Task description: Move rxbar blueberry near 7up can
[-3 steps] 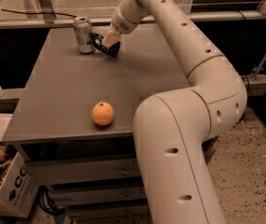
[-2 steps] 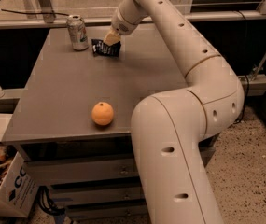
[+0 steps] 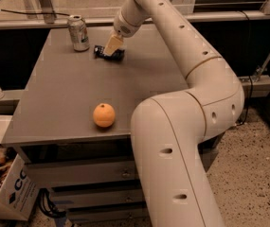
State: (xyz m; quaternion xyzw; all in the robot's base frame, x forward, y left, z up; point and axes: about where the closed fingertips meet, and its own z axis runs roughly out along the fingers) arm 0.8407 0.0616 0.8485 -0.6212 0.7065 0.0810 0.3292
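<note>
Status for you: the task looks basically done. The rxbar blueberry [image 3: 99, 51] is lying flat on the table [image 3: 68, 89], at the far end and just right of the 7up can [image 3: 79, 33]. It sits near the can with a small gap and isn't touching it. The can is upright.

The gripper [image 3: 112, 46] is right on top of the bar, coming down from the arm at the back edge. You can't tell from this view whether it is clamped on the wrapper or has already let go, so treat the state as unknown.

What's left, as I read it: confirm the release, then lift the gripper straight up so it doesn't drag the bar or clip the can. After that you're finished. I don't think the placement needs adjusting.

Compared with a second ago, the bar was up in the gripper, tilted and off the surface next to the can. Now it is down flat on the tabletop in roughly the same spot. The can hasn't tipped but has shifted slightly left and back (the view hasn't moved).

The orange [image 3: 104, 115] near the front edge is untouched and well away from the action.
</note>
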